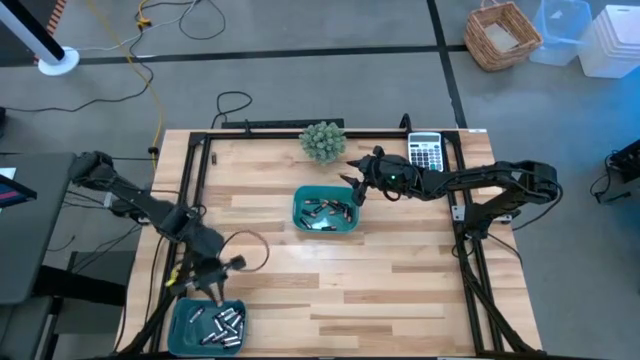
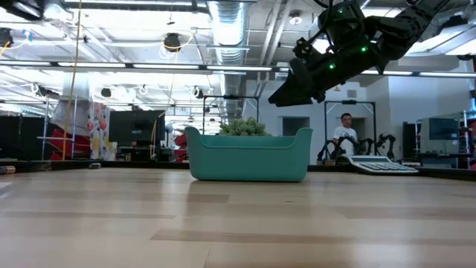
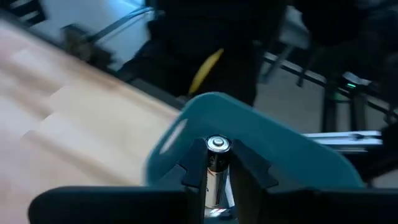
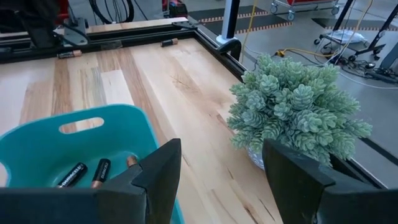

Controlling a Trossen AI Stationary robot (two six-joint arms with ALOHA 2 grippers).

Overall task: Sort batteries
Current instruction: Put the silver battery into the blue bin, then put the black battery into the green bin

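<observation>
Two teal trays hold batteries. One tray [image 1: 325, 210] sits mid-table, with dark cells [image 4: 81, 174] lying on its floor. The other tray [image 1: 208, 325] is at the near left corner and holds several cells [image 1: 225, 322]. My left gripper [image 1: 213, 285] hovers at that tray's far rim, shut on one battery [image 3: 217, 158], with the teal tray wall [image 3: 292, 149] behind it. My right gripper [image 4: 217, 180] is open and holds nothing. It hangs above the middle tray's far right corner [image 1: 352, 190], clear of the tray [image 2: 249, 156] in the low view. My left gripper pinches a single battery between its two fingers [image 3: 198, 165]. The dark body runs between them, and the silvery end cap [image 3: 217, 144] shows at the fingertips. The battery is lifted clear, above the near-left tray.
A small green plant [image 1: 323, 140] stands just beyond the middle tray, close to my right gripper. A grey calculator [image 1: 427, 152] lies at the far right. Loose cells [image 4: 169, 42] lie by the black frame rail. Bare wood spans the table's middle and right. A person [image 2: 343, 134] stands in the room behind.
</observation>
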